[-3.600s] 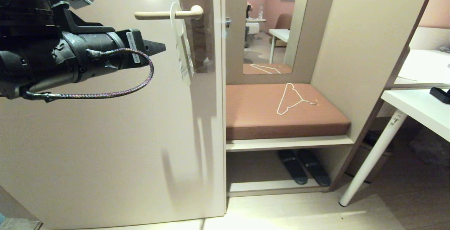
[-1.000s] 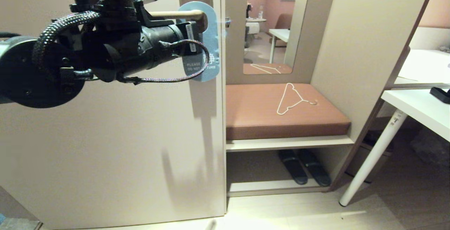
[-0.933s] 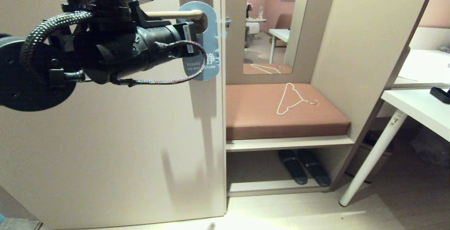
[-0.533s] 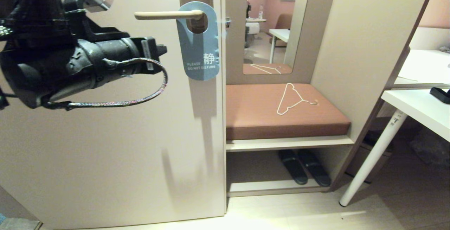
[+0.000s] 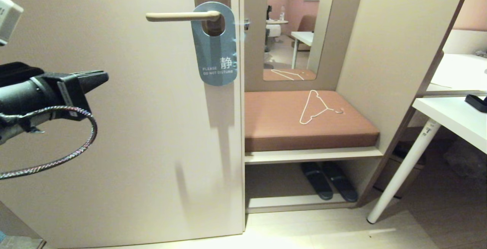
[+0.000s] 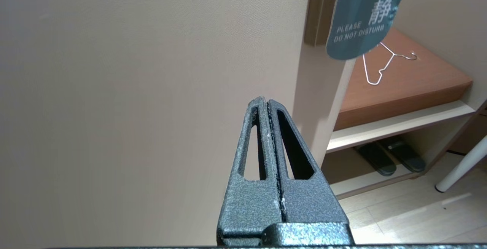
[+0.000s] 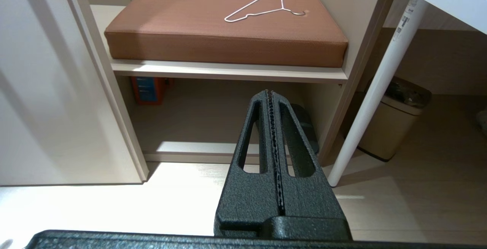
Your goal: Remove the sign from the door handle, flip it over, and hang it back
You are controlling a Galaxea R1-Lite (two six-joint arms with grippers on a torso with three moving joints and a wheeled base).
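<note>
The sign [image 5: 215, 47] hangs by its round hole from the door handle [image 5: 179, 16], its blue side with white "DO NOT DISTURB" text facing out. Its lower end shows in the left wrist view [image 6: 361, 20]. My left gripper [image 5: 102, 77] is shut and empty, well to the left of the sign and lower than the handle, in front of the door. In its own view the left gripper [image 6: 266, 102] has both fingers pressed together. My right gripper [image 7: 269, 92] is shut with nothing in it and hangs low above the floor; it is outside the head view.
A brown cushioned bench [image 5: 308, 121] with a thin white wire clothes hanger [image 5: 317, 106] stands right of the door. Dark slippers [image 5: 329, 180] lie on the shelf under it. A white table [image 5: 452, 119] with a white leg [image 5: 403, 173] is at the right, a bin [image 7: 393, 117] behind it.
My left gripper has drawn back from the sign, moving left and down away from the handle. The sign stays hanging blue side out. The right arm has not moved.
</note>
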